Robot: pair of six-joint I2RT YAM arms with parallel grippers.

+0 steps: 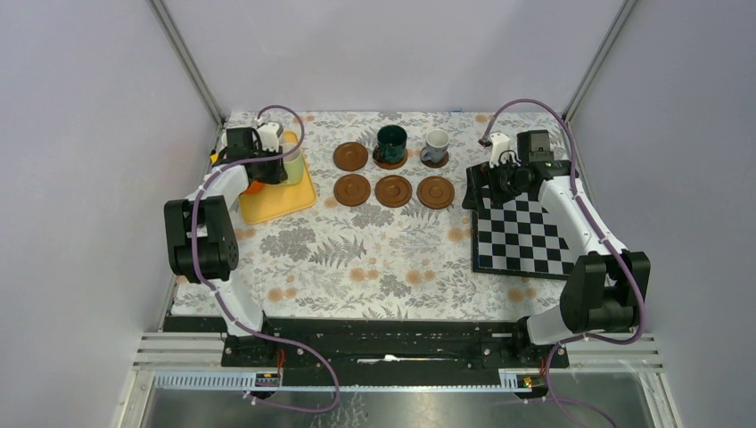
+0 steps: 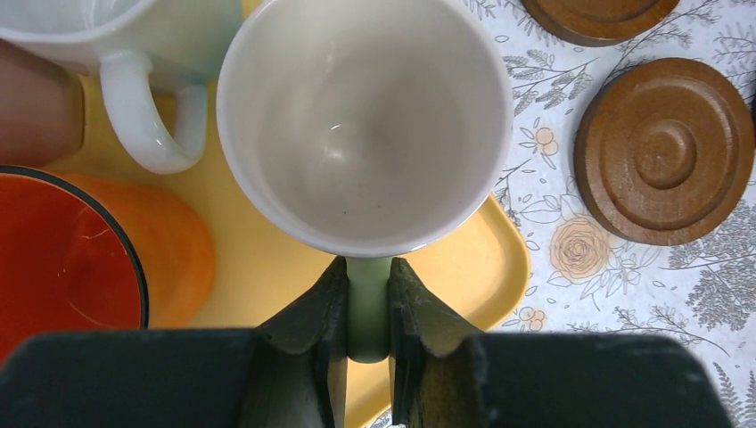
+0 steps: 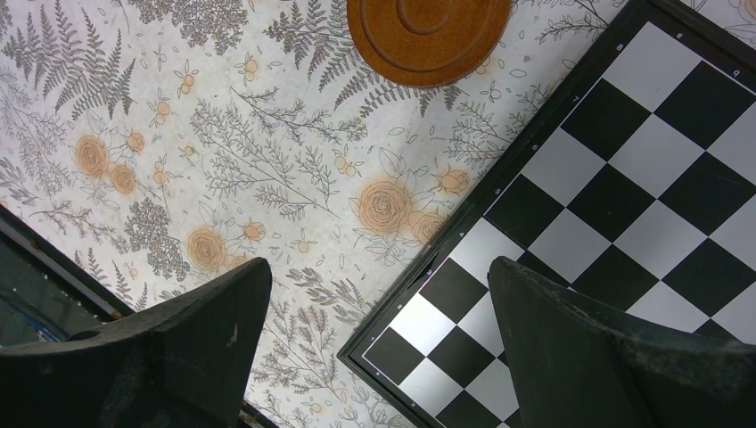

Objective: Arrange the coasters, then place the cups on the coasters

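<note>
My left tool [image 2: 367,283] is clenched on the handle of the pale green cup [image 2: 365,125] at the right side of the yellow tray [image 2: 250,267]. The orange cup [image 2: 62,259] and white cup [image 2: 178,36] sit on that tray too. Right of the tray, six coasters [image 1: 353,189] lie on the surface in two rows. The dark cup [image 1: 390,141] and grey cup [image 1: 436,143] stand on two in the far row. Farthest from the tray, my right tool [image 3: 379,281] hangs released over a corner of the chessboard [image 3: 624,178].

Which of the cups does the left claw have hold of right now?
The pale green cup at the yellow tray: the left claw pinches its handle. The orange cup and white cup beside it are free.
</note>
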